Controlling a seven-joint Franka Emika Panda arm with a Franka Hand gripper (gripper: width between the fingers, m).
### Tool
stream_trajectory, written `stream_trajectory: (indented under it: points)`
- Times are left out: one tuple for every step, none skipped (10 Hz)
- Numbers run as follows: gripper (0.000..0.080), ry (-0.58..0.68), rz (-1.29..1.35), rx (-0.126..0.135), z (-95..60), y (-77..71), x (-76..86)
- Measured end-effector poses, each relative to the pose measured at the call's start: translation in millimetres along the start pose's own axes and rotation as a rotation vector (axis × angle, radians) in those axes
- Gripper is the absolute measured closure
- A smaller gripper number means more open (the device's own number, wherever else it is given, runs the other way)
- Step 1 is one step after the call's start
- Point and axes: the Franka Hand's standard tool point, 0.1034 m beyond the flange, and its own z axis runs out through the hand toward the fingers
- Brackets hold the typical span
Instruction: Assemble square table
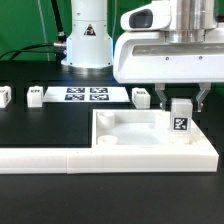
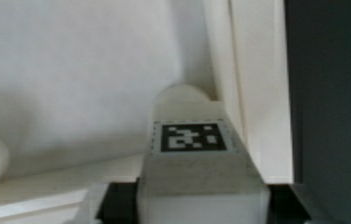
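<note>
Exterior view, 1 tabletop [image 1: 135, 132], hand [image 1: 183, 106] gripping 1 leg [image 1: 180, 125], 3 loose legs [image 1: 37, 96] behind

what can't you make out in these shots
- Base of the held leg: exterior view; the near wall of the tabletop hides whether it sits in a hole.
- Most of the gripper: wrist view; cut off by the picture's edge.
- Edge leg: exterior view; cut by that view's left edge.
- Tags on the marker board: exterior view; too small to read.
</note>
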Motion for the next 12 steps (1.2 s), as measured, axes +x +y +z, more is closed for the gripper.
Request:
stream_trajectory:
  points:
    - [0.0511,0.001,0.073,0.0,-0.1,-0.4,-0.1]
    - [0.0511,0.002,0.152,-0.002,-0.2,-0.6,-0.1]
    - [0.0511,0.004,0.22,-0.008,-0.4,2.1,0.7]
    - [0.0511,0.008,0.278,-0.018,-0.2,6.2,1.2]
    - [0.0508,0.012,0.328,-0.026,-0.4,8.8,1.7]
    - [0.0504,0.015,0.398,-0.036,-0.7,13.5,2.5]
    - [0.0504,0.016,0.408,-0.039,-0.8,16.2,2.9]
    - [0.0495,0.015,0.401,-0.038,-0.6,16.0,2.8]
    - [0.0495,0.015,0.402,-0.037,-0.9,15.2,2.6]
    - [0.0291,0.015,0.399,-0.033,-3.7,12.7,2.2]
    - [0.0291,0.019,0.356,-0.025,-11.7,10.3,1.8]
    - [0.0181,0.02,0.276,-0.015,-21.7,12.9,2.6]
